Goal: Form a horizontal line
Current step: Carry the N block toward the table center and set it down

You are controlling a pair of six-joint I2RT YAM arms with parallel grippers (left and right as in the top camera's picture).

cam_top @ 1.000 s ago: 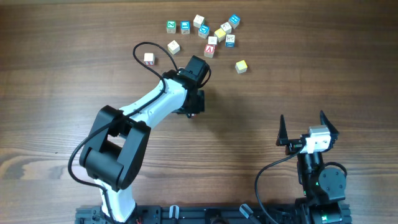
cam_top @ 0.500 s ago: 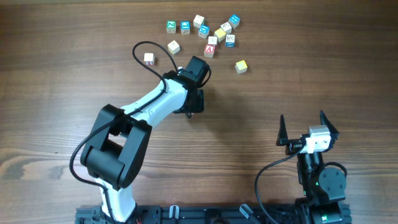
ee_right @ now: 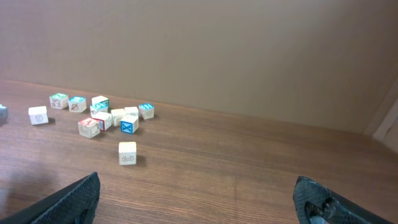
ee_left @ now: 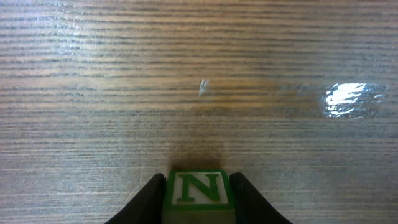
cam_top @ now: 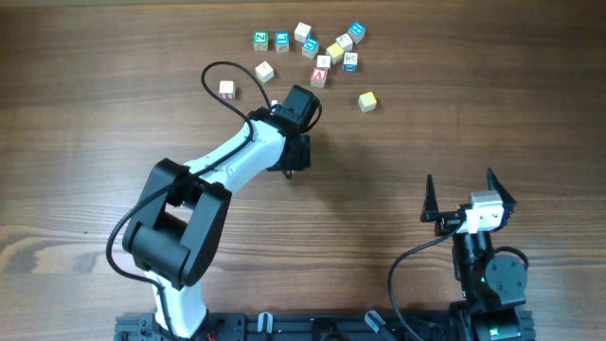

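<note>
The left claw is letting go of a green N cube between its two dark fingers, one on each side, with the letter facing up. The cube is sitting low over the bare wood grain of the table, but whether it is touching the surface I cannot tell. From overhead, the white left arm is reaching toward the middle of the table and its wrist is covering both claw and cube.

No row is standing yet. The other cubes are lying loose at the far side of the table, beyond the left arm. A red A cube is sitting at the near edge of the tight cluster, touching its neighbours, with blue-faced cubes mixed in above it. A yellow cube is lying alone to the right, and two cream cubes are lying apart to the left – one nearer the cluster, one further out.

The right claw is hanging spread wide near the robot's base, gripping nothing, well apart from every cube.
</note>
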